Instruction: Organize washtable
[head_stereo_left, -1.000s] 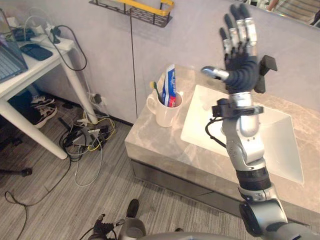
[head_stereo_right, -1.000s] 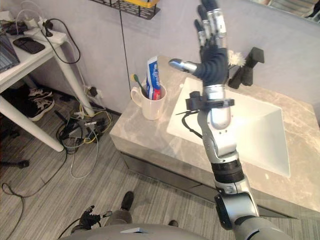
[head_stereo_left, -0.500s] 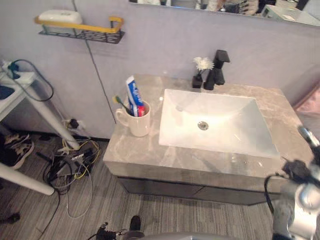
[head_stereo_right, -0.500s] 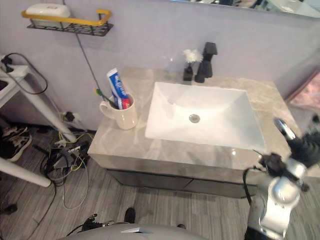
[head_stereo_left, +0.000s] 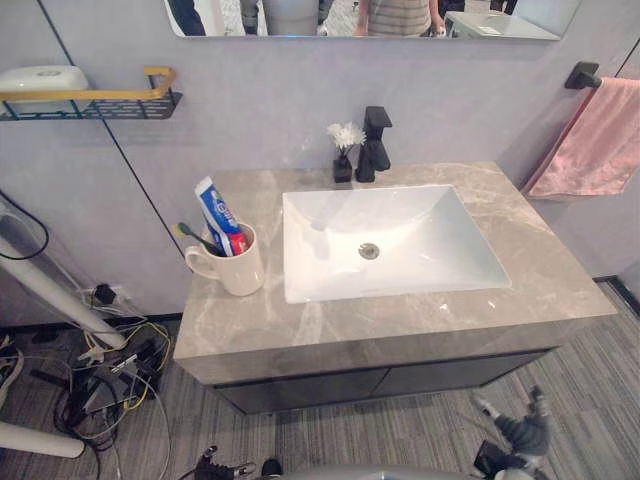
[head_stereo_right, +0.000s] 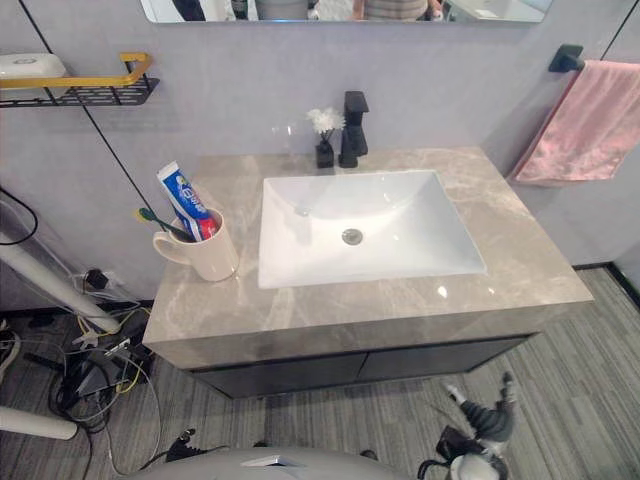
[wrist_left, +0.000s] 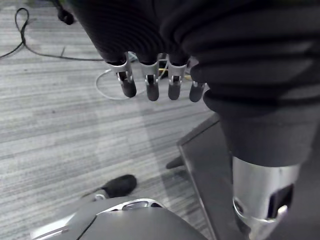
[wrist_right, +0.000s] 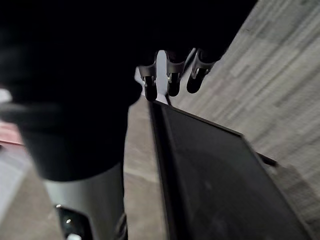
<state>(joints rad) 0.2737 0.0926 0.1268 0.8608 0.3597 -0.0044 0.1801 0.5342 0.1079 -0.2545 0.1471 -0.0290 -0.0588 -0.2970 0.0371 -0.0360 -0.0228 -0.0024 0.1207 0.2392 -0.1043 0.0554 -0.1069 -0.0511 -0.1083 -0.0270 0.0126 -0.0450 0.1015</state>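
Note:
The grey marble washtable (head_stereo_left: 545, 275) holds a white sink (head_stereo_left: 435, 240). On its left end stands a cream mug (head_stereo_left: 238, 270) with a blue-and-white toothpaste tube (head_stereo_left: 218, 215) and a green toothbrush (head_stereo_left: 190, 235) in it. Behind the sink are a black faucet (head_stereo_left: 375, 140) and a small black vase with a white flower (head_stereo_left: 345, 150). My right hand (head_stereo_left: 520, 432) hangs in front of the cabinet, at about washtable height, open and holding nothing. My left hand (wrist_left: 149, 82) hangs over the grey floor with relaxed fingers, also holding nothing.
A pink towel (head_stereo_left: 595, 140) hangs on the wall at the right. A black-and-yellow wall shelf (head_stereo_left: 90, 100) carries a white soap dish (head_stereo_left: 40, 78) at the left. Cables (head_stereo_left: 100, 380) and a white table leg (head_stereo_left: 50, 295) lie left of the cabinet.
My right arm has dropped from high above the sink down to about washtable height in front of the cabinet. The camera has swung right, so the whole washtable and the towel show.

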